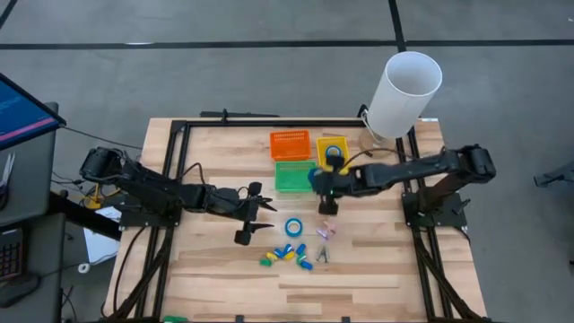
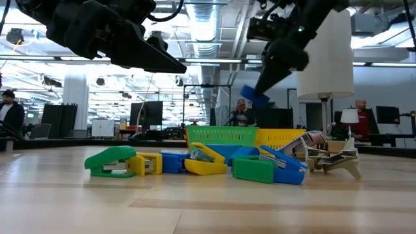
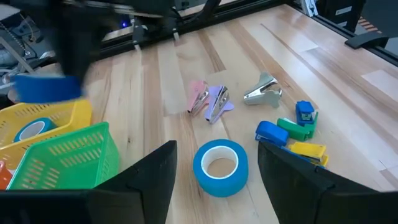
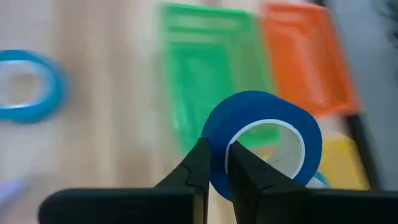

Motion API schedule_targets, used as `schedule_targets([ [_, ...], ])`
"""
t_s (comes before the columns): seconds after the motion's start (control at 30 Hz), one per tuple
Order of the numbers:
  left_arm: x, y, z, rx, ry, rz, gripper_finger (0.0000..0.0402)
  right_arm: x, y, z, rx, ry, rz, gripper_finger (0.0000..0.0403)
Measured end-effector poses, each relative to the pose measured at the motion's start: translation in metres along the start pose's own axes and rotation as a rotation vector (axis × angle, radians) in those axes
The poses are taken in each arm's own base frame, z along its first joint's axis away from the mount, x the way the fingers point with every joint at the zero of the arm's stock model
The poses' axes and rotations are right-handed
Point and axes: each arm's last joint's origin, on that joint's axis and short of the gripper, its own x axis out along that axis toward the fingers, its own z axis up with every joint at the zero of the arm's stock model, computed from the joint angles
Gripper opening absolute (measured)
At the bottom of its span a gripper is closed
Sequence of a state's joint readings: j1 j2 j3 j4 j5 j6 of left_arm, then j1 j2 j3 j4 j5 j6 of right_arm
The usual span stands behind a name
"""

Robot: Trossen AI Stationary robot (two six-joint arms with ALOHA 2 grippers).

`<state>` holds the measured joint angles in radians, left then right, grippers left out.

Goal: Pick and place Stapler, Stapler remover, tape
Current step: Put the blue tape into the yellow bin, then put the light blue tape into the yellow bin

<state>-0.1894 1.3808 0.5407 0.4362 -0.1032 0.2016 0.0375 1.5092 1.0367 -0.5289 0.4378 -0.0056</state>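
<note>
High view: near the frame's centre the right gripper (image 1: 316,177) is seen above the green basket (image 1: 291,177), clenched on a blue tape roll (image 1: 315,176). A second roll lies in the yellow basket (image 1: 321,144), so one piece seems already placed. A third roll (image 1: 293,226) is left on the table (image 1: 377,260), below centre, with the staplers (image 1: 289,255) and staple removers (image 1: 324,231) around it. The orange basket (image 1: 290,144) appears unfilled. The left gripper (image 1: 258,218) waits left of centre, jaws spread, holding nothing. A white cylinder (image 1: 405,94) stands at upper right, close to the baskets.

Low view: the carried roll (image 2: 255,97) is seen in the air, upper middle, over the baskets; staplers and removers crowd the foreground. People are seen far behind.

Left wrist view: the loose roll (image 3: 220,165) lies at lower centre between the spread fingers (image 3: 155,180), untouched; removers (image 3: 209,101) and staplers (image 3: 292,130) lie beyond, well clear of it.

Right wrist view: the wall of the roll (image 4: 261,140) is pinched between the fingers (image 4: 198,171), with the green basket behind it. By judgement, most of the task is left: this roll, the loose one, all staplers and removers.
</note>
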Motion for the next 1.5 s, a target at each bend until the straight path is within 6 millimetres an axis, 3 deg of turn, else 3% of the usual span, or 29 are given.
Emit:
schedule_targets([
  [0.23, 0.000, 0.000, 0.000, 0.000, -0.001, 0.000, 0.0214, 0.037, -0.059, -0.018, 0.267, 0.174, -0.015, 0.0022],
  [0.37, 0.000, 0.000, 0.000, 0.000, -0.001, 0.000, 0.0214, 0.061, -0.075, -0.034, 0.331, 0.310, 0.007, 0.0028],
  [0.5, 0.000, 0.000, 0.000, 0.001, -0.001, 0.001, 0.0214, 0.069, -0.082, -0.044, 0.333, 0.385, -0.001, 0.0040],
  [0.87, 0.000, 0.000, 0.001, 0.001, -0.006, 0.001, 0.0214, 0.061, -0.077, -0.037, 0.303, 0.341, 0.015, 0.0075],
  [1.23, 0.000, 0.000, 0.001, 0.000, -0.007, 0.002, 0.0214, 0.057, -0.070, -0.033, 0.244, 0.338, -0.010, 0.0161],
  [1.5, 0.000, 0.000, 0.001, 0.000, -0.007, 0.001, 0.0214, 0.039, -0.050, 0.004, 0.182, 0.180, 0.018, 0.0174],
])
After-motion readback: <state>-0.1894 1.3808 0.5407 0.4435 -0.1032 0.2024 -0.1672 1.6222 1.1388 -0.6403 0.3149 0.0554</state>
